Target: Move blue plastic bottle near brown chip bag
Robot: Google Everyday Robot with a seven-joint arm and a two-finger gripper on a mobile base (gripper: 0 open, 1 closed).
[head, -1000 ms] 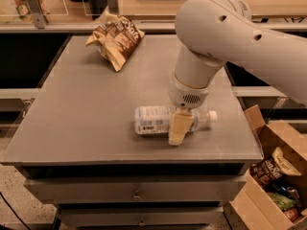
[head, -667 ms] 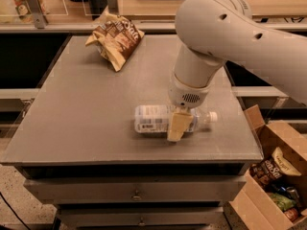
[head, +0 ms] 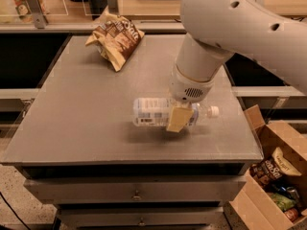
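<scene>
Lifted bottle [head: 151,112] slightly off desk [head: 72,128] since a second ago, with its shadow on the front-right surface below. Grasps it mid-body with gripper [head: 180,114], clenched from above. Holds long axis level, left to right, cap [head: 214,111] pointing right. Leaves bag [head: 115,40] well apart, far left.

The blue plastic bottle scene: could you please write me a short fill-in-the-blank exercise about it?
The gripper is shut on the blue plastic bottle, whose cap is ___. The brown chip bag lies in the table's far ___ corner. The cardboard box of snacks stands on the ___.
Missing words: white; left; floor.
</scene>
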